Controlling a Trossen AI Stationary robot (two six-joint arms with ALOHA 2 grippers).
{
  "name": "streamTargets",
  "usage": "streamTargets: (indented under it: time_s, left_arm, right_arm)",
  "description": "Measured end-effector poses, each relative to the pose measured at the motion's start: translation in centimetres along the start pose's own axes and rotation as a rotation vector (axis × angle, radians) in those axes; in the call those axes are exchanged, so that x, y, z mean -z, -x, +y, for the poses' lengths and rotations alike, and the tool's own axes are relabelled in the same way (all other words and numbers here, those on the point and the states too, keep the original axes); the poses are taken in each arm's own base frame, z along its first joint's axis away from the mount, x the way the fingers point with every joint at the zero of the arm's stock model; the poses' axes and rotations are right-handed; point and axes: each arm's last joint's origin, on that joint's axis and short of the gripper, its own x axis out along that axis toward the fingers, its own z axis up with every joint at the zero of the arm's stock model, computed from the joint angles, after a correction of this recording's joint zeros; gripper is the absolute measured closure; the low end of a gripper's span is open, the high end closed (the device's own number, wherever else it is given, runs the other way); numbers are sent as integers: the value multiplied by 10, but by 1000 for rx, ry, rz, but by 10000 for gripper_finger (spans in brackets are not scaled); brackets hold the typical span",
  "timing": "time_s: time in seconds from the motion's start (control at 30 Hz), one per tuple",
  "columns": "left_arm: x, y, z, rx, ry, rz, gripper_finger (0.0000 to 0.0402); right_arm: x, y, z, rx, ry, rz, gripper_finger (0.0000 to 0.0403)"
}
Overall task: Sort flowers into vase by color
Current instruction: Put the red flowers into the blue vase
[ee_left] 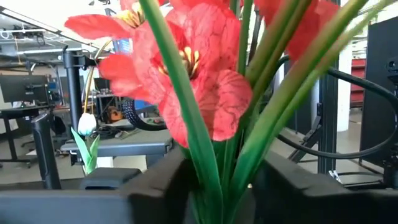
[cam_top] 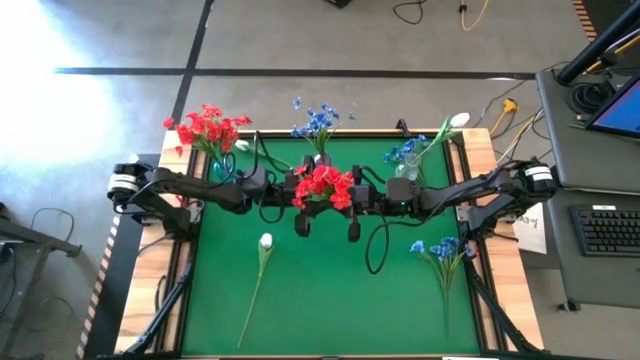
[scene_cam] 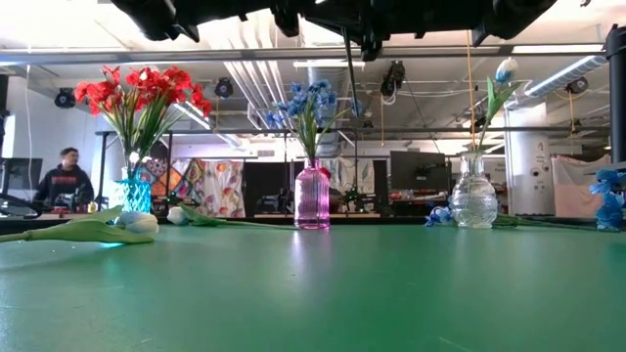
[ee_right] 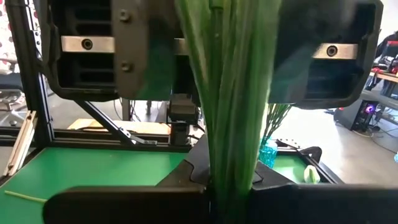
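Note:
A bunch of red flowers on green stems hangs in the air over the middle of the table. My left gripper comes at it from the left and my right gripper from the right, and the right is shut on its stems while the left is still closing on them. The left wrist view shows the red blooms above the fingers. The right wrist view shows only the stem bundle. A white tulip and a blue bunch lie flat on the green mat. The held bunch is above the low view's frame. My left gripper is closing on the green stems between its two fingers, just below the red blooms, reaching in level from the table's left. The bunch is lifted clear of the mat, with the blooms above the fingers. My right gripper pinches the same stem bundle between its two fingers, reaching in level from the table's right, opposite the left gripper. The stems run straight up across the fingers. The blooms are out of its wrist view.
Three vases stand along the far edge. A teal vase holds red flowers, a pink vase holds blue flowers, and a clear vase holds a white bud. Cables droop below the arms. A person sits far behind.

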Motion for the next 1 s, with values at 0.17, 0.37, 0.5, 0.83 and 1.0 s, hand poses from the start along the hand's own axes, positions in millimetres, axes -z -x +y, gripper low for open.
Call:
streamTargets:
  time_s: [0.17, 0.37, 0.5, 0.83, 1.0]
  left_arm:
    - [0, 0, 0, 0, 4, 0, 366]
    - [-1, 1, 0, 0, 32, 1, 390]
    - [-6, 4, 0, 0, 41, 16, 394]
    - [-46, 48, 2, -191, 25, 114, 401]
    - [-63, 88, 6, -478, -12, 255, 401]
  right_arm:
    - [-1, 0, 0, 0, -36, -5, 376]
    - [-2, 0, 0, 2, -78, -10, 307]
    - [-7, 3, -1, 4, -106, -24, 255]
    - [-21, 14, -4, 4, -155, -37, 182]
    - [-19, 13, -3, 4, -153, -18, 171]
